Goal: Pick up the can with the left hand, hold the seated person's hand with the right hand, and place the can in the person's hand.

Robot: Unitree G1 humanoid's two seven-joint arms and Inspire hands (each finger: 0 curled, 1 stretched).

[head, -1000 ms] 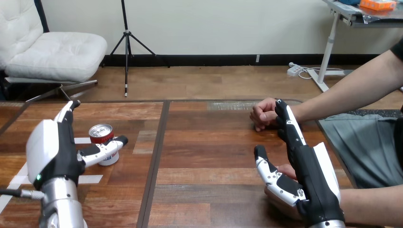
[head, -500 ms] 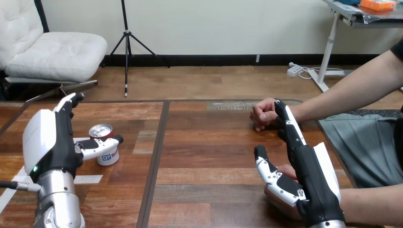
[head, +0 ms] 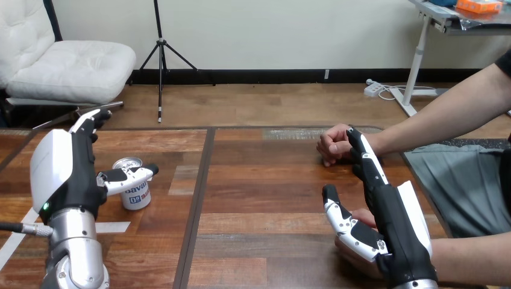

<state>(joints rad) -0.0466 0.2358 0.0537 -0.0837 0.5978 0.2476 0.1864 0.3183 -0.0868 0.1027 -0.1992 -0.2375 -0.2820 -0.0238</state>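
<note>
I'm looking down at the wooden surface [head: 259,180]: brown planks, with a dark seam [head: 202,186] running from top to bottom a little left of centre. White tape strips [head: 111,227] are stuck down at the lower left.

At the left of the frame, my left hand [head: 69,174] stands upright with its white back towards me. Its fingers point up but are partly bent, so it is only partly open and has nothing gripped. Its thumb [head: 129,176] reaches right across the front of the can [head: 137,195], near the top rim. The can stands upright on the surface just beside that hand, by the tape.

At the lower right, my right hand [head: 391,223] lies flat and open, fingers stretched towards the top of the frame and thumb spread left. The person's near hand [head: 363,215] sits under it, peeking out between thumb and palm. Nothing is curled round it.

Further up, the person's fist [head: 333,143] rests on the surface, right next to my right fingertips.
</note>
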